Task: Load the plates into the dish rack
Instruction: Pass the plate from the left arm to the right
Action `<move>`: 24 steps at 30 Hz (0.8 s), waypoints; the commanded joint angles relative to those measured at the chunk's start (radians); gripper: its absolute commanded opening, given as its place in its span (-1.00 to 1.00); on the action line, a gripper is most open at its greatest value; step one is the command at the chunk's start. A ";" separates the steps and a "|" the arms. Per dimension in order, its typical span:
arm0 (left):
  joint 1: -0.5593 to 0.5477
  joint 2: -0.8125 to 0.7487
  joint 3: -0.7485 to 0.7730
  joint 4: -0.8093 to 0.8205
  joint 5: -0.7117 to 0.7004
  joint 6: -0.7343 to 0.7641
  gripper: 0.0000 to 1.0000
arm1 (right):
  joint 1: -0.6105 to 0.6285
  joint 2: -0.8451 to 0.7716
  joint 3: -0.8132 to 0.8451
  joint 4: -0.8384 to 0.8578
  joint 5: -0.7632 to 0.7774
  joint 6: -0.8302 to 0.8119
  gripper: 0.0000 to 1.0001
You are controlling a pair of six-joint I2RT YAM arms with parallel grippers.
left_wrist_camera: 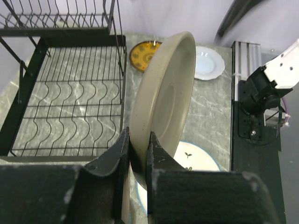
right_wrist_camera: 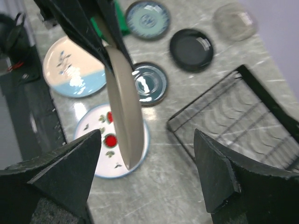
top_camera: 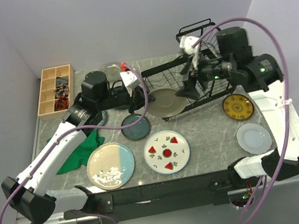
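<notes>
The left fingers (left_wrist_camera: 114,161) clamp the rim of the taupe plate (left_wrist_camera: 163,93), hiding its lower edge. It hangs edge-on beside the rack (left_wrist_camera: 84,42), centre frame. The right fingers (right_wrist_camera: 65,172) are spread wide nearby.

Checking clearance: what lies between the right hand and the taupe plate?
Nothing. In the right wrist view the taupe plate, pinched by the left hand, hangs edge-on in open air ahead of the open right hand.

The round ceramic taupe plate (top_camera: 166,101) is plain. The white round plate (top_camera: 167,151) bears red watermelon slices; the round yellow plate (top_camera: 237,107) has dark patterning.
</notes>
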 commanded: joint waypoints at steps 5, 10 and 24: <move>-0.004 -0.034 -0.012 0.153 0.053 -0.057 -0.98 | 0.171 0.041 -0.090 0.073 0.168 0.025 0.60; -0.004 -0.044 -0.027 0.164 0.042 -0.054 -0.98 | 0.200 0.053 -0.096 0.068 0.199 0.024 0.13; -0.004 -0.063 -0.067 0.210 -0.025 -0.080 -0.34 | 0.211 -0.020 -0.090 0.051 0.200 -0.075 -1.00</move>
